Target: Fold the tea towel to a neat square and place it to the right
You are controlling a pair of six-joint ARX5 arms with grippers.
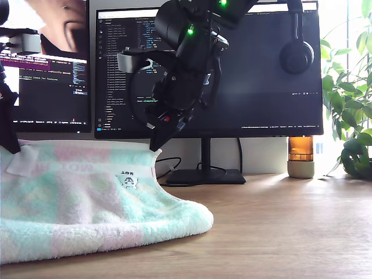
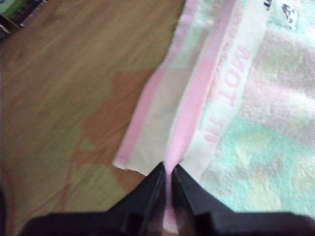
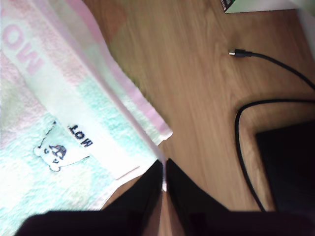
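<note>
A: So the tea towel (image 1: 87,203) is lying on the desk (image 1: 279,226) before the monitor (image 1: 232,70), its far edge being lifted?

B: Yes. My second gripper (image 3: 164,169) is clamping one far corner, my first gripper (image 2: 169,172) the other, likely for folding. My first gripper is barely showing in the exterior view; the towel's print is reading clear.

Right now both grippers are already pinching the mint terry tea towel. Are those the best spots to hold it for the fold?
Yes. Hold the pale mint terry tea towel by the two corners of its raised far hem. My first gripper clamps the pink-banded corner and my second gripper the corner by the tag, each coming from above. The hem is thin and the cloth limp, so corner grips keep that edge taut.
</note>
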